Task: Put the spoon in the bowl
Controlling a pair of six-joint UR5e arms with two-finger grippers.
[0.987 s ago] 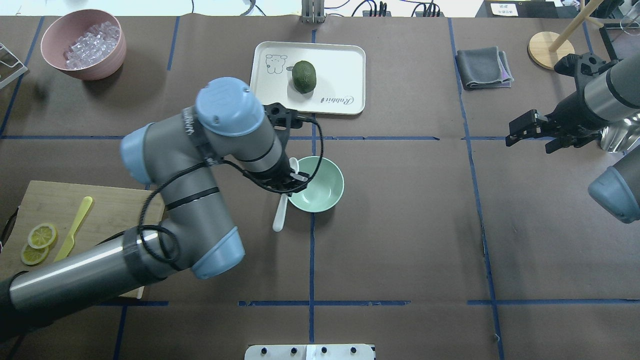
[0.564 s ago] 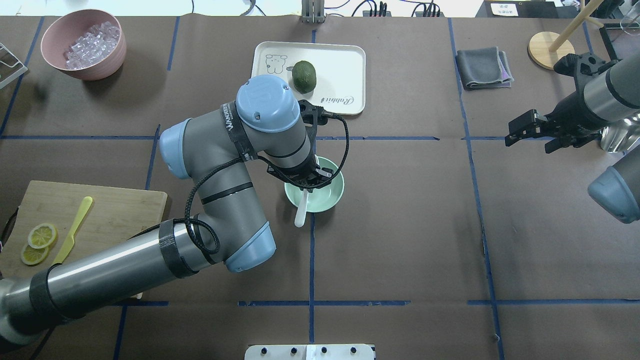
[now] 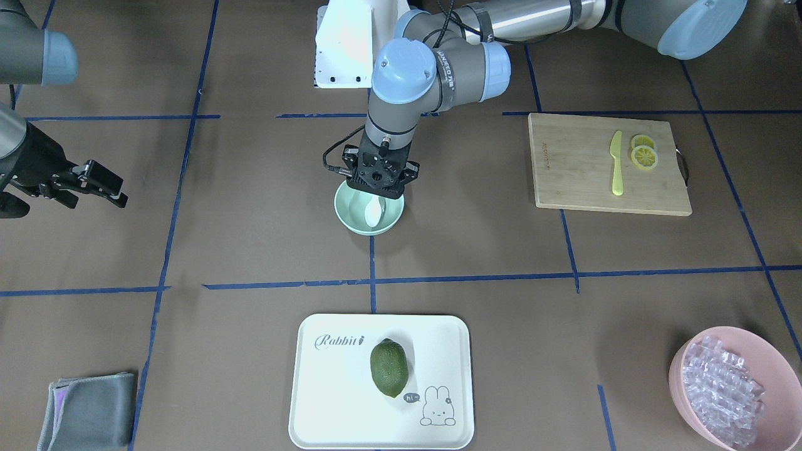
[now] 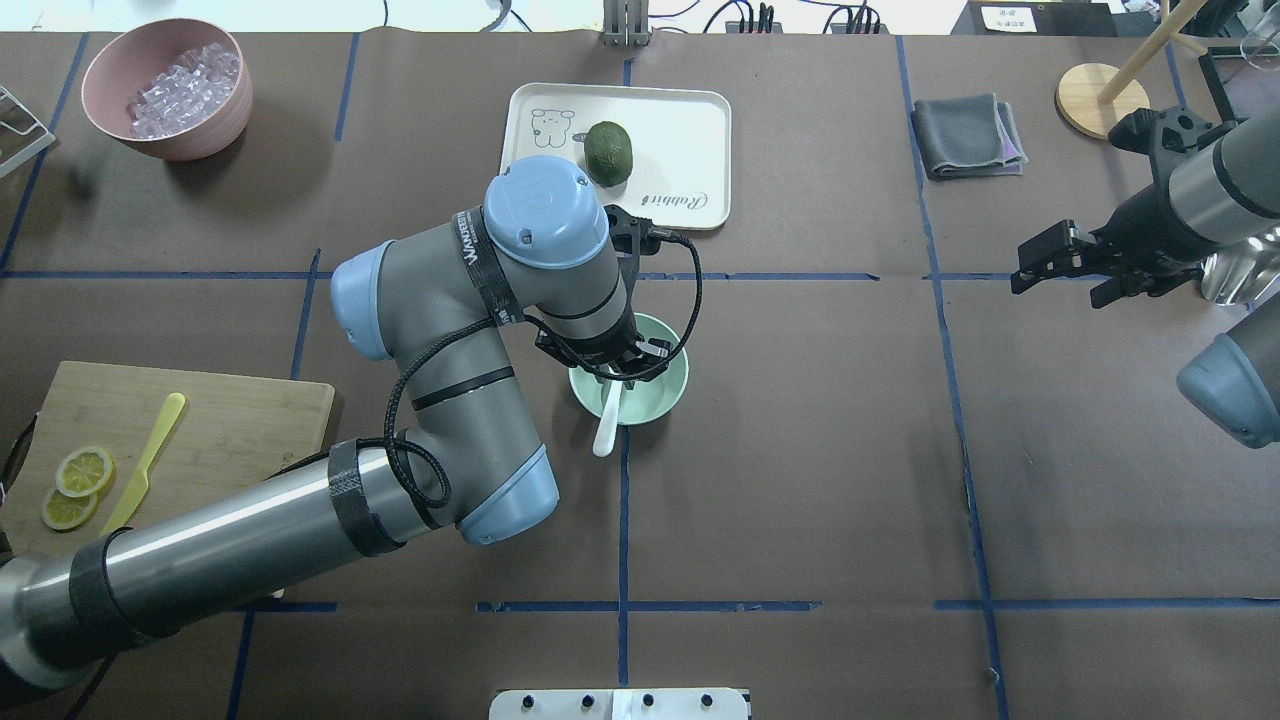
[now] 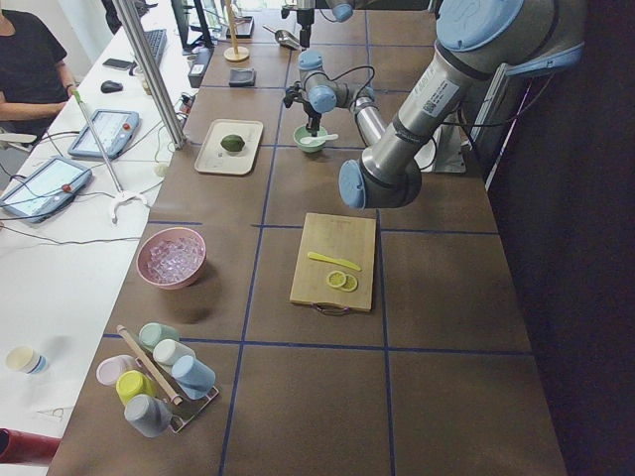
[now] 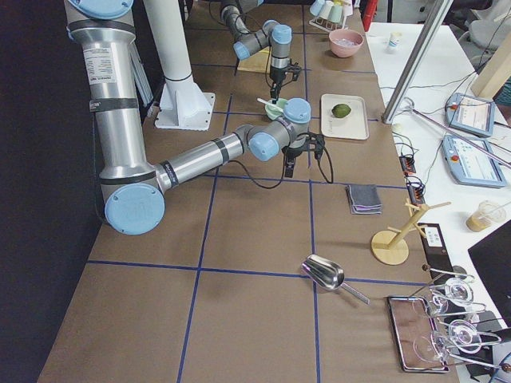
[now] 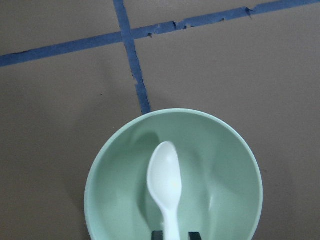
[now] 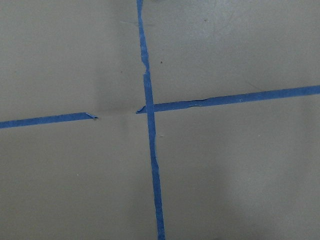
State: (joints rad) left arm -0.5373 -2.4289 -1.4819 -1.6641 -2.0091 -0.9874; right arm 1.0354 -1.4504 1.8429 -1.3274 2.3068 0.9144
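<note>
The pale mint-green bowl (image 4: 665, 385) stands near the table's middle, also seen in the front view (image 3: 351, 219) and the left wrist view (image 7: 225, 165). My left gripper (image 4: 615, 372) hangs right over it, opening around the handle of the white plastic spoon (image 4: 606, 425). The spoon's oval scoop (image 7: 165, 175) lies inside the bowl, also seen in the front view (image 3: 373, 213). Its handle end sticks out over the bowl's rim on the robot's side. My right gripper (image 4: 1055, 283) is open and empty, far off at the table's right.
A white tray (image 4: 680, 120) with a green fruit (image 4: 609, 152) lies behind the bowl. A cutting board (image 4: 230, 410) with a yellow knife (image 4: 150, 455) and lemon slices is at the left. A pink bowl of clear cubes (image 4: 165, 85) and a grey cloth (image 4: 967, 135) stand at the back.
My left arm has carried the spoon to the right, from beside the bowl's left rim to over the bowl. The scoop now sits inside it. The right arm has not moved.
</note>
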